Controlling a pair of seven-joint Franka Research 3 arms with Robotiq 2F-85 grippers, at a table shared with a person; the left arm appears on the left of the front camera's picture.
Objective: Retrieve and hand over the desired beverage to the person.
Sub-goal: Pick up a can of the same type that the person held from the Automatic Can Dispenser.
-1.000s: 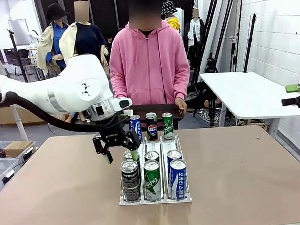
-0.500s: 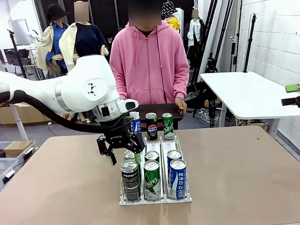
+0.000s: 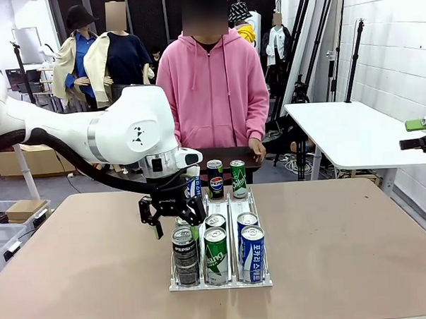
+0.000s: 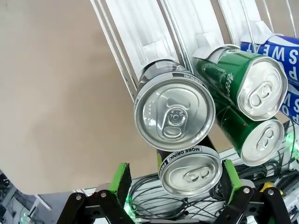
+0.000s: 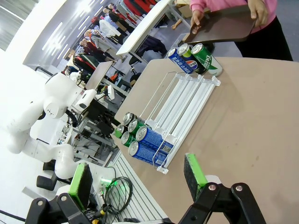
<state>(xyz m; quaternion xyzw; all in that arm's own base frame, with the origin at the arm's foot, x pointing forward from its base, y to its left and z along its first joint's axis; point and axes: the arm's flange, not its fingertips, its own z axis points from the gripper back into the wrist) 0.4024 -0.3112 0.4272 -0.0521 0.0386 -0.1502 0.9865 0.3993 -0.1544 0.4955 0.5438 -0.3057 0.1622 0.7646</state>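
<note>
Seen from my remote console: the person (image 3: 211, 89), in a pink hoodie, stands at the tabletop's (image 3: 344, 238) far side with both hands on a dark tray (image 3: 223, 157). Six cans stand upright, two deep, at the rack's (image 3: 220, 285) near end: black Pepsi (image 3: 184, 254), green Chilsung Cider (image 3: 216, 255), blue Pocari (image 3: 252, 253). A blue can (image 5: 180, 63), a Pepsi can (image 3: 215, 178) and a green can (image 3: 238, 178) stand at its far end.

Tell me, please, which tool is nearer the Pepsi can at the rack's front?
Left. The left tool hangs open just above the Pepsi can; the right tool is far off right.
</note>
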